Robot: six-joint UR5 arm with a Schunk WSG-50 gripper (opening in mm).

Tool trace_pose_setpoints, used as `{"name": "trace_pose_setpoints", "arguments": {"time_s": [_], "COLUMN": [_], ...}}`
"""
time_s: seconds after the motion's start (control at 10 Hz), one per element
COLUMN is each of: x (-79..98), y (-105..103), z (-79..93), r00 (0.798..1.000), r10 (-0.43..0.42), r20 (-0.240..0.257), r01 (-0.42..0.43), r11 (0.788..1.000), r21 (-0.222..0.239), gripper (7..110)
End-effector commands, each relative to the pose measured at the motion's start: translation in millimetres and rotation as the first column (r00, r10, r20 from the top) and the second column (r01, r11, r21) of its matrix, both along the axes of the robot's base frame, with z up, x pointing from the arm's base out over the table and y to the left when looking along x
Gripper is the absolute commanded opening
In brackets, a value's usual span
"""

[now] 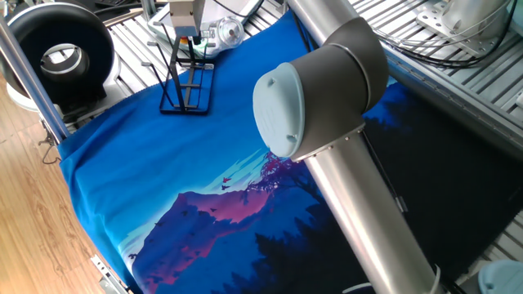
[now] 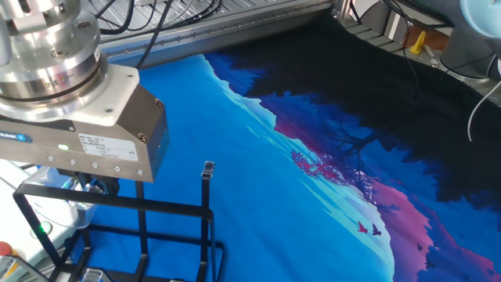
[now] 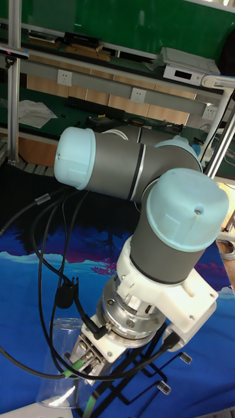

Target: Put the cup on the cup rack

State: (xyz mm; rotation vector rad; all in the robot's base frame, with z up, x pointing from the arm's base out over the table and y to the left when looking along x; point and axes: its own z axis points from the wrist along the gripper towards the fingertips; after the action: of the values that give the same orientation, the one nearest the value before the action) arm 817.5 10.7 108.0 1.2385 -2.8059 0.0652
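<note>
Though hidden elsewhere, cup (image 3: 62,366) shows partly beside gripper (image 3: 88,366).

A: What is the arm (image 1: 359,204) looking like?
B: Silver-grey tubes are ending in pale blue round caps (image 3: 77,157). Black cables (image 3: 49,261) are trailing along it.
A: And the wrist?
B: A ribbed metal flange (image 2: 48,47) is sitting on a grey box (image 2: 109,145) showing small screws, a green light and printed labels.
</note>
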Motion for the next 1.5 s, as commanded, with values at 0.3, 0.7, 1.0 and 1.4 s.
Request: {"name": "trace_pose_setpoints", "arguments": {"time_s": [0.3, 0.7, 1.0, 1.4], "x": [-7.8, 4.4, -1.8, -8.9], "y": [9, 12, 21, 15], "z": [-2.7, -3.5, -8.3, -14.4], "r00": [0.998, 0.999, 0.999, 0.996], "r10": [0.056, 0.034, 0.041, 0.075], "r20": [-0.043, 0.006, -0.020, -0.042], "r01": [-0.052, -0.034, -0.038, -0.068], "r11": [0.995, 0.995, 0.990, 0.988], "r21": [0.084, 0.092, 0.138, 0.140], "gripper": [7, 7, 22, 22]}}
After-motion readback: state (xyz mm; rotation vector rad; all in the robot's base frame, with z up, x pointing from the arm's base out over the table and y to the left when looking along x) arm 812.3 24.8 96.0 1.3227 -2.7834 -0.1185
